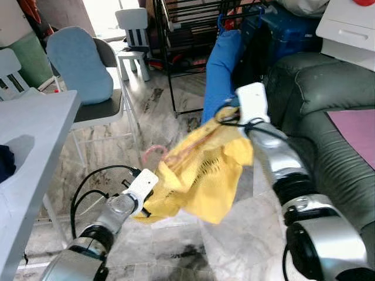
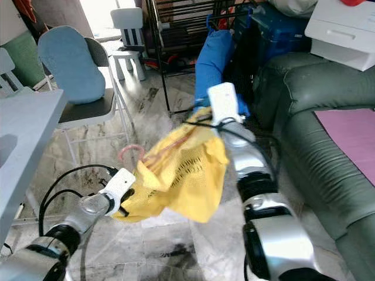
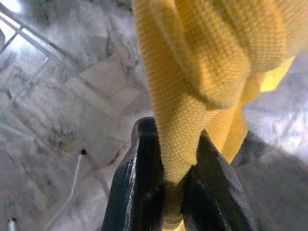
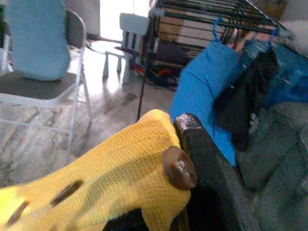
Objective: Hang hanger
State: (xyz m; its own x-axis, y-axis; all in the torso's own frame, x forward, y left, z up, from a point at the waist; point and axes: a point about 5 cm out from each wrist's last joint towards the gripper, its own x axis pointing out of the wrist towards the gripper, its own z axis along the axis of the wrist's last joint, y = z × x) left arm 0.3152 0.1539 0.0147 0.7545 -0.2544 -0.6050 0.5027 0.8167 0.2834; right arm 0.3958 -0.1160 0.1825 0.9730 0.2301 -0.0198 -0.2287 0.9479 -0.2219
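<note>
Holding a yellow garment [image 1: 199, 170] on a pink hanger [image 1: 153, 153] above the floor: left claw [image 3: 173, 192] pinching its lower edge, right claw [image 4: 192, 159] pinching its upper edge near a brown button [image 4: 179, 167].

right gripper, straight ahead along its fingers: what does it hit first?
Probably the blue garment hanging on the black wire drying rack. The right gripper, shut on the yellow knit garment, points toward it across bare marble floor. Depth is unclear, so it might pass beside the garment.
</note>
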